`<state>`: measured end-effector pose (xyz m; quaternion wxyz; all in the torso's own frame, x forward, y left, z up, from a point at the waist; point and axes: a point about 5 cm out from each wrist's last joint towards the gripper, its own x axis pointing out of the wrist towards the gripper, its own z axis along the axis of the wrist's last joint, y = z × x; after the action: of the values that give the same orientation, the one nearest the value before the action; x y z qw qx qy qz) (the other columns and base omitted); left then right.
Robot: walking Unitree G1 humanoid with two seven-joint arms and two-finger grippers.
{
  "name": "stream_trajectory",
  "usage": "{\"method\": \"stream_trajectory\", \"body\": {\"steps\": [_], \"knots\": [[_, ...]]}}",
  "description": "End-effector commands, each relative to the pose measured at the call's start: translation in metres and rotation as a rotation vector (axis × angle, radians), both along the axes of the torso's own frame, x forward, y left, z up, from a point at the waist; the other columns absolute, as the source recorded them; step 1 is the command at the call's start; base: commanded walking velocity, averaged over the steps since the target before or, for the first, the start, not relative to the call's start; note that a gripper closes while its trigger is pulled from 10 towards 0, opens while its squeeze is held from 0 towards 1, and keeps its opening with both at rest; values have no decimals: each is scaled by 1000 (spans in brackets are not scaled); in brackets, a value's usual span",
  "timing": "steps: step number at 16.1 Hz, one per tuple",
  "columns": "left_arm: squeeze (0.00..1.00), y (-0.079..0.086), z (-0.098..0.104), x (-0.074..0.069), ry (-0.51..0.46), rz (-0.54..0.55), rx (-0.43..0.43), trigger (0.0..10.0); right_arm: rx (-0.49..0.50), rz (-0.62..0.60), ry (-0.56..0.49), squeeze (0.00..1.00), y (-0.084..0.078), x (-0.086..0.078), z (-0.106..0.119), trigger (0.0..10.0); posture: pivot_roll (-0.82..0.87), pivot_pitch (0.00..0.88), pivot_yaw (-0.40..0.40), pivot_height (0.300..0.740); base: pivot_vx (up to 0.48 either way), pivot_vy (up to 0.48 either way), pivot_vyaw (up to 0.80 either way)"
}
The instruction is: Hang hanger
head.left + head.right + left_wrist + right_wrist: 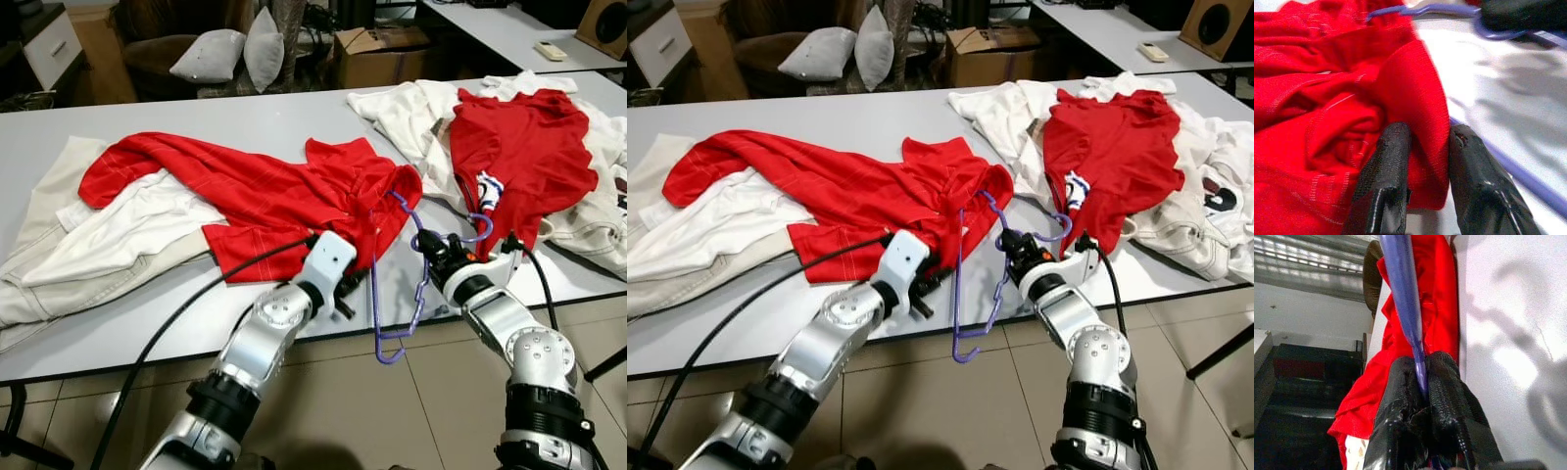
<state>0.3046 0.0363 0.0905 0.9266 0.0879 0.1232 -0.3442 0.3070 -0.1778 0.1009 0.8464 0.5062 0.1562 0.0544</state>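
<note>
A purple plastic hanger [397, 284] stands tilted at the table's front edge, its lower corner hanging past the edge and its hook near the right arm. My right gripper [428, 245] is shut on the hanger; the right wrist view shows the purple bar [1406, 308] pinched between both fingers. A red T-shirt [265, 191] lies spread across the middle of the white table [127, 323]. My left gripper [1422, 161] is open around a fold of this shirt's neckline [1415, 117] beside the hanger's bar [1518, 176].
A second red shirt [524, 147] lies on cream garments [411, 113] at the right. More cream clothing [108, 235] lies at the left. Behind the table stand a chair with grey pillows [230, 49] and a cardboard box [377, 54]. Tiled floor [392, 411] lies below.
</note>
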Motion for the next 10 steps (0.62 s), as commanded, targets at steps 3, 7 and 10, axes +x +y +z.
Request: {"method": "stream_trajectory", "body": {"steps": [3,7,10], "knots": [[0,4,0,3,-1,22,0,0,7,-14,-11,0,-1,3,5,10000,-105,0,54,740,0,0,0],[0,3,-1,3,-4,16,-16,0,11,-15,-13,0,0,4,5,10000,-102,0,56,740,0,0,0],[0,2,6,-4,-50,-89,-64,0,15,-15,-15,0,1,4,4,10000,-100,0,58,740,0,0,0]]}}
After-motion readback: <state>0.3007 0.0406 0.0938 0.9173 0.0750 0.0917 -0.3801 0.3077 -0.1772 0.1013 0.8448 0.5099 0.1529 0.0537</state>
